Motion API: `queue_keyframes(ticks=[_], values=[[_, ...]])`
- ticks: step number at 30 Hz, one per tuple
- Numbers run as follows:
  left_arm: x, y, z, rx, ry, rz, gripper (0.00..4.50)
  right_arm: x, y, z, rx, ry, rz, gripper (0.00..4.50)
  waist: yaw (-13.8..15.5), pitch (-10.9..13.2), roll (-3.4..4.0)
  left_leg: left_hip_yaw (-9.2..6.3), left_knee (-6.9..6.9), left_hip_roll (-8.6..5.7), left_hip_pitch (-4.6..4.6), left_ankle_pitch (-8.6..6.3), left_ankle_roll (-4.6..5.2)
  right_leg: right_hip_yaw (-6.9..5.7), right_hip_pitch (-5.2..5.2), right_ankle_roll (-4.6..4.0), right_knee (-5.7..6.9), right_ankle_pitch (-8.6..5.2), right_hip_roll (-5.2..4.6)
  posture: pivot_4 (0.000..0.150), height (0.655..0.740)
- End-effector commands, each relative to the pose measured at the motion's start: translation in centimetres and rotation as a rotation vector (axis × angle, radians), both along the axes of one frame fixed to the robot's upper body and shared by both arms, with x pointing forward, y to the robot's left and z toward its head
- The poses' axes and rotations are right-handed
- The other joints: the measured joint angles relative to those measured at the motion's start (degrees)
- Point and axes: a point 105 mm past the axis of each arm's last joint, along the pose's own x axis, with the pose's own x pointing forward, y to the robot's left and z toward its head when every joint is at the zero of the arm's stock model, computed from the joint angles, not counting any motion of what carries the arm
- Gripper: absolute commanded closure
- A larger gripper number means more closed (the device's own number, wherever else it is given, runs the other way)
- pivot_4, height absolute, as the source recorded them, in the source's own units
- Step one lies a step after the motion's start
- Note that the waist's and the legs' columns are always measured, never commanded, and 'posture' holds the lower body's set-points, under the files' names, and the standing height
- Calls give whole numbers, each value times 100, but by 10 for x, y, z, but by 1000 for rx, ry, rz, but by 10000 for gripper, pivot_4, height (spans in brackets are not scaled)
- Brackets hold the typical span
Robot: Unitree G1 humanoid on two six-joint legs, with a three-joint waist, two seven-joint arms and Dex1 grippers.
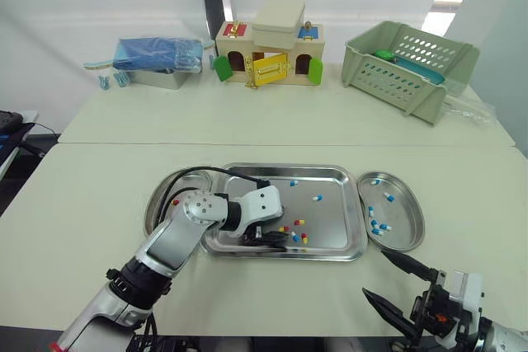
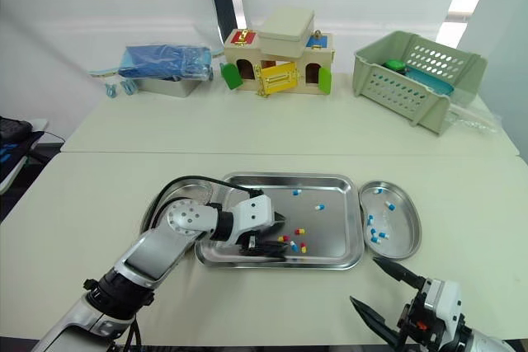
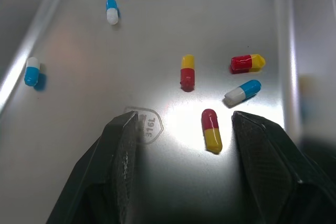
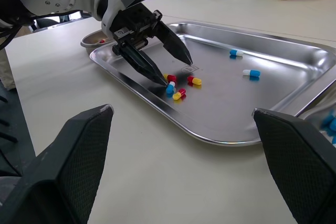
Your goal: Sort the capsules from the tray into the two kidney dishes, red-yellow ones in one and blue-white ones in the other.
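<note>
The left kidney dish (image 1: 159,200) lies against the tray's left edge. A red speck in it may be a red-yellow capsule, but the arm hides most of the dish.

The left gripper (image 3: 184,124) is low over the steel tray (image 1: 330,169) near its front edge, fingers spread apart and holding nothing. One red-yellow capsule (image 3: 211,130) lies on the tray floor between them, closer to one finger than the other. Just beyond it lie two more red-yellow capsules (image 3: 187,71) and one blue-white capsule (image 3: 242,91). Two further blue-white capsules (image 1: 317,198) lie apart towards the tray's back edge.

The right kidney dish (image 1: 417,220) touches the tray's right edge and holds several blue-white capsules (image 1: 375,224). The right gripper (image 1: 374,272) hangs over the table's front right, wide open and empty.

These capsules are likely very light, smooth and thin-shelled, so they would skid or roll on the polished steel and could dent under a hard squeeze. The best hold is probably a gentle pinch across the short width at mid-length. The gripper should be centred first, or the nearer finger may nudge the capsule away.
</note>
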Motion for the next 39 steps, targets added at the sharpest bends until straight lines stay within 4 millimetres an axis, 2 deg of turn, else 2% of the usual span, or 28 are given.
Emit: queue_keyframes(ticks=[1,9,12,19,27,31,34,39], values=[[-1,1,-4,48,14,-1,15641,-3,4,7,-3,-29,6,0,-1,-3,3,0,0,0,0,0,0,0,0,0,0,0,0,1500,7400],[-7,2,-9,81,38,-16,15641,-3,5,7,-6,-28,-1,0,-1,-7,6,0,0,0,1,1,-1,0,2,0,0,0,0,1500,7400],[-9,4,-10,92,40,-22,21868,-4,5,7,-8,-26,1,0,-1,-8,7,-1,0,0,1,1,-1,-1,2,0,0,0,0,1500,7400],[-10,5,-9,96,36,-25,44811,-3,5,7,-5,-25,-2,0,0,-8,7,-1,0,0,2,0,0,-1,3,0,1,0,0,1500,7400],[-8,5,-8,84,14,-24,44811,-4,5,7,-4,-24,0,0,0,-9,8,-2,1,0,3,0,0,-1,4,0,1,0,0,1500,7400],[-11,5,5,25,11,-36,44811,-6,8,8,-4,-28,28,0,-2,-9,8,-2,1,0,3,0,0,-1,4,0,1,0,0,1500,7400],[-11,14,21,-14,16,-2,44811,-11,12,6,-44,-42,92,0,-10,-8,8,-2,0,1,2,0,1,-1,2,0,1,0,0,1500,7400],[-14,42,40,-16,15,88,44811,-16,16,6,-68,-55,171,0,-8,-8,8,-4,-1,1,1,-3,5,-3,2,0,0,0,0,1500,7400]])
